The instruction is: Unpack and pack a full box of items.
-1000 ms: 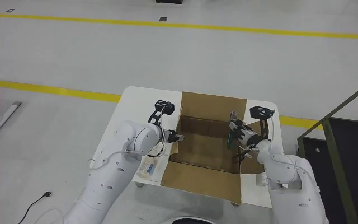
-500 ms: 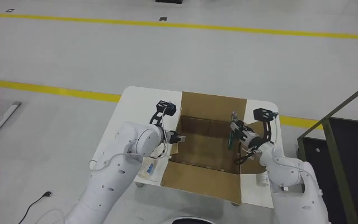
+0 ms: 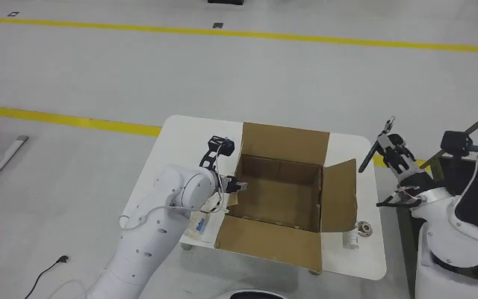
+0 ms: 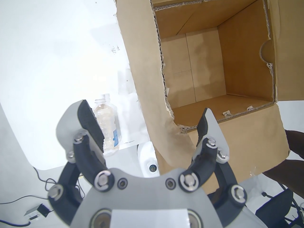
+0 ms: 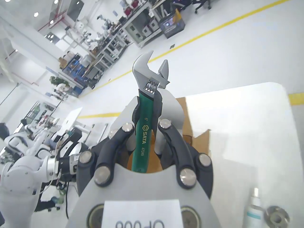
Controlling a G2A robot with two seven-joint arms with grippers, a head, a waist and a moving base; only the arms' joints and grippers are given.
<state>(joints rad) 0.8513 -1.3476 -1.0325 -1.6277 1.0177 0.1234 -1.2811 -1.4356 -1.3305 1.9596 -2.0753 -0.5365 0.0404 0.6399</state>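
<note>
Open cardboard box (image 3: 284,190) sits mid table (image 3: 175,149), flaps splayed; I see bare floor inside. My left gripper (image 4: 144,117) is at box's left rim, fingers spread wide, nothing held, torn flap edge just ahead. My right gripper (image 5: 147,112) is raised well right of box, clamped tight on green handle of adjustable wrench (image 5: 150,77), steel head sticking past fingertips. Water bottle (image 4: 108,124) is on table just left of box. Spray bottle (image 3: 350,239) and round metal part (image 3: 365,228) are near box's right flap.
</note>
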